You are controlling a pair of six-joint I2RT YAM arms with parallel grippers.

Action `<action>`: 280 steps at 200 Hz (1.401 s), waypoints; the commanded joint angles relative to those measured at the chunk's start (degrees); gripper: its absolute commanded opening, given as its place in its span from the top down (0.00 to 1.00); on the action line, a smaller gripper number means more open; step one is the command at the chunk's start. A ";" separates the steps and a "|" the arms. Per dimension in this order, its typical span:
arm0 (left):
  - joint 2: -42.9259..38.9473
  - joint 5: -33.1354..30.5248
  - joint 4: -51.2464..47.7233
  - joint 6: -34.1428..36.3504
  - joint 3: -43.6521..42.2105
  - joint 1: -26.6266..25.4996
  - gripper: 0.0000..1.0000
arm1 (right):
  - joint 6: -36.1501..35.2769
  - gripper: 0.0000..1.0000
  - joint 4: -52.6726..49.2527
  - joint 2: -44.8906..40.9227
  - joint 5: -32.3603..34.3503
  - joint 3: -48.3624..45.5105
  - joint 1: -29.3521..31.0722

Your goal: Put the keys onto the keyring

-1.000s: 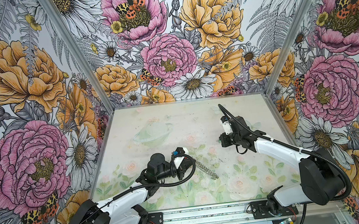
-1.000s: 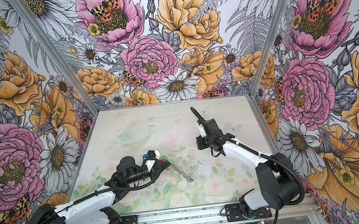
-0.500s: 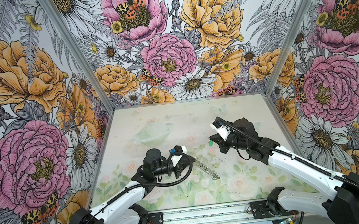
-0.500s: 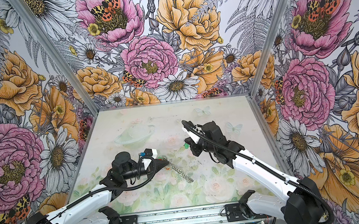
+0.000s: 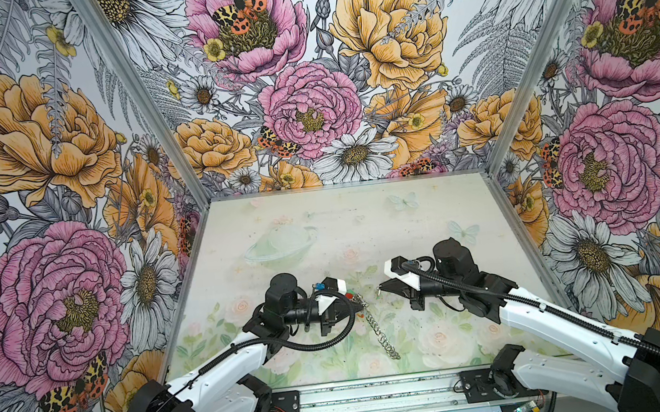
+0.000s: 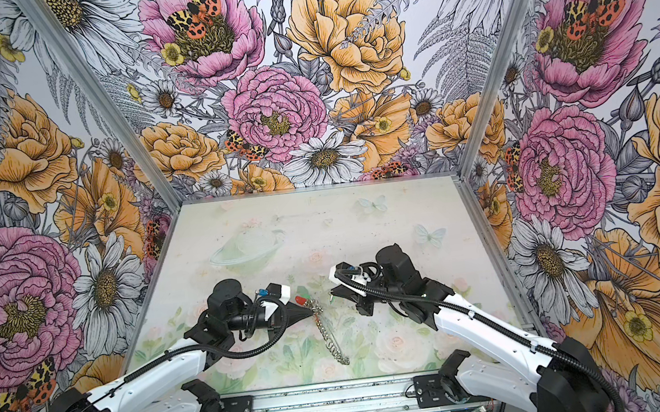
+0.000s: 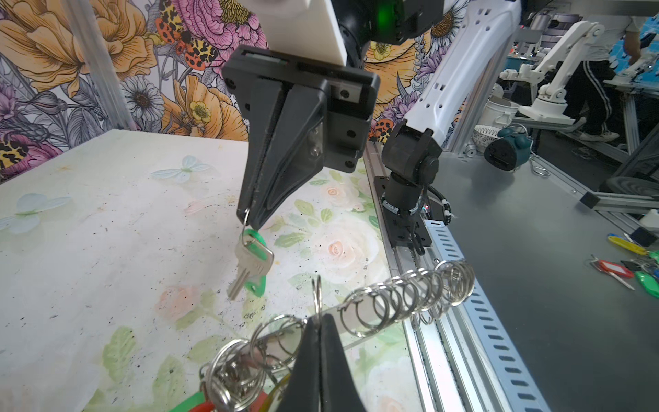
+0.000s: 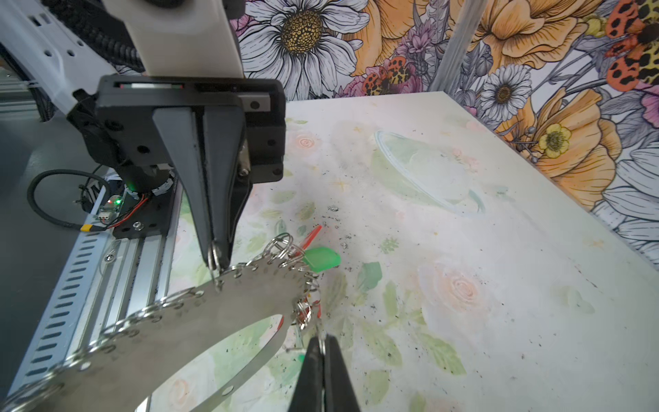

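My left pincer (image 8: 215, 258) pinches the keyring (image 8: 199, 321) over the counter (image 5: 363, 220). A few keys (image 8: 321, 258) seemingly hang on it already. My right pincer (image 7: 249, 219) pinches a green-tagged key (image 7: 251, 265), not yet attached.

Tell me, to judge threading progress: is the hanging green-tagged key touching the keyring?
Apart. The left wrist view shows bare table between the key and the keyring.

Near: left gripper (image 7: 318, 323) pinched shut on a small ring of the keyring (image 7: 410, 296) | Opposite: right gripper (image 7: 251, 218) dangles a silver key (image 7: 249, 273) with green tag (image 7: 259, 249), apparently by its ring
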 commanded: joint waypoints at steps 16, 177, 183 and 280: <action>0.47 5.74 2.08 2.33 -0.38 -0.21 1.00 | -5.83 1.00 1.84 -0.84 -8.42 -1.42 0.45; 2.11 9.09 2.06 3.09 -0.20 -1.70 1.00 | -7.88 1.00 1.85 -0.23 -19.14 -1.18 1.01; 2.06 8.97 2.11 3.09 -0.20 -1.75 1.00 | -7.86 1.00 1.84 -0.06 -19.27 -1.14 1.06; 2.93 8.69 2.07 2.75 0.05 -2.09 1.00 | -8.57 1.00 1.97 2.14 -18.64 0.01 2.56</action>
